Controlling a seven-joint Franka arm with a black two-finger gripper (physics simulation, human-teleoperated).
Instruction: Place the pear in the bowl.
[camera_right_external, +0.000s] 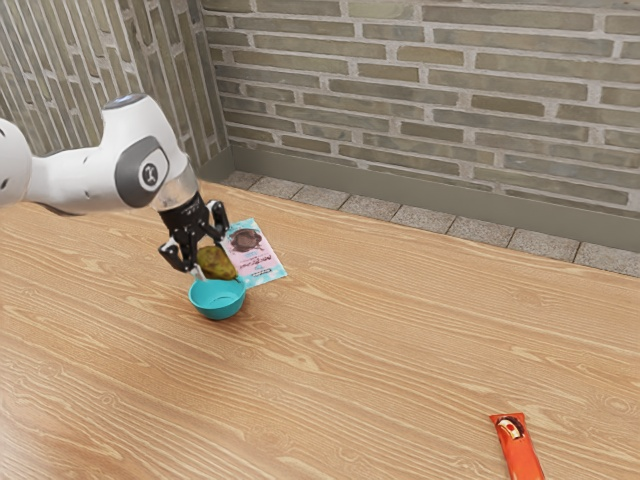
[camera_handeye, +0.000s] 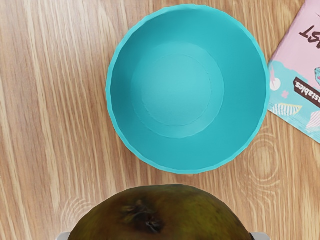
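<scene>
Pear (camera_right_external: 216, 262), mottled brown and green, hangs clamped between the two fingers of the black gripper (camera_right_external: 217, 267), one on each side of it. It is up off the table, near the bowl and not inside it; in the wrist view its dark end points toward the bowl, past the rim. The turquoise bowl (camera_right_external: 217, 300) stands upright on the table (camera_right_external: 350, 350), its round floor showing inside the sloping sides. Just beside the bowl, a pink and light-blue packet (camera_right_external: 262, 262) lies flat, dark lettering on its face. Well apart from these, toward the exterior view's right and near its lower edge, lies an orange-red wrapper (camera_right_external: 520, 455). The white arm (camera_right_external: 90, 178) reaches in from the exterior view's left. Behind the table run pale floor tiles (camera_right_external: 420, 218) and a brick wall (camera_right_external: 420, 90).
</scene>
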